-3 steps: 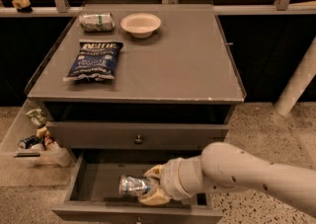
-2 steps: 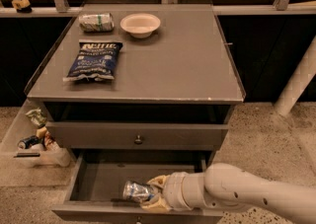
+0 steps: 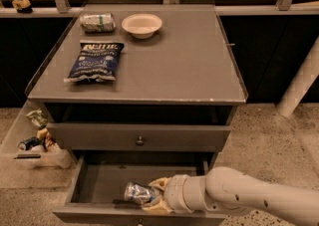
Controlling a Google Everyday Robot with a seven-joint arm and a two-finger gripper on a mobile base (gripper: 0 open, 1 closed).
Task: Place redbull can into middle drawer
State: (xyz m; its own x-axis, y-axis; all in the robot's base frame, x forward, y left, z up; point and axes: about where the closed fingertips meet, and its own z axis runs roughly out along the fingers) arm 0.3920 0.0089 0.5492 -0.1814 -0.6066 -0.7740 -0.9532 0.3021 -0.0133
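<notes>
The middle drawer (image 3: 99, 180) is pulled open below the closed knobbed drawer (image 3: 140, 140). The redbull can (image 3: 137, 192) lies on its side, low inside the open drawer near its front, silver end toward the left. My gripper (image 3: 152, 196) reaches in from the right and is closed around the can, one fingertip (image 3: 158, 184) above it and one below. The white arm (image 3: 249, 201) comes in from the lower right.
On the cabinet top (image 3: 179, 65) lie a blue chip bag (image 3: 94, 61), a silver can with green stripes (image 3: 96, 22) and a white bowl (image 3: 142, 24). A clear bin (image 3: 36, 150) with snacks stands at the left on the floor. A white post (image 3: 301, 83) stands at the right.
The arm has lowered, carrying the can down into the drawer. The can is still held.
</notes>
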